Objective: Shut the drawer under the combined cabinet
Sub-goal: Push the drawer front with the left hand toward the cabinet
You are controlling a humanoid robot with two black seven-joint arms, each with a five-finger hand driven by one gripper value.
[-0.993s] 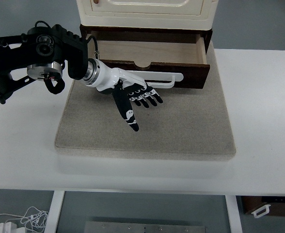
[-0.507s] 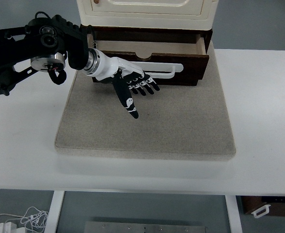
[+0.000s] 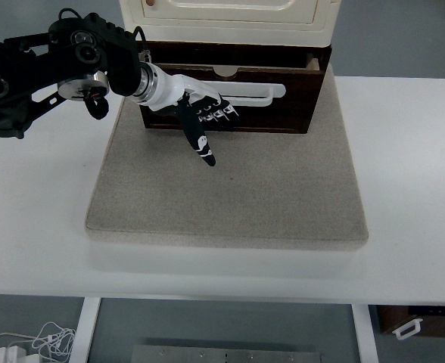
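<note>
Dark brown wood forms the drawer (image 3: 283, 106), which sits beneath the cream-coloured cabinet (image 3: 226, 17) at the far edge of the scene and projects only slightly from its housing, a narrow strip of pale interior showing along its top edge. A long white handle (image 3: 262, 92) runs across the drawer front. The left hand (image 3: 200, 113), white at the palm with black fingers, lies flat against the left part of the drawer front, its fingers (image 3: 221, 114) extended side by side and gripping nothing; the thumb (image 3: 201, 145) points away from the drawer, down over the mat. The black left arm (image 3: 41, 72) enters from the left edge of the picture and ends in a silver wrist joint just beside the drawer's left corner. Cabinet and drawer stand on a grey-beige felt mat (image 3: 230, 189), which rests on the white worktop (image 3: 404, 189). Below the worktop's near edge, a white cable (image 3: 33, 340) lies at lower left and a dark box (image 3: 423, 321) shows at lower right.
</note>
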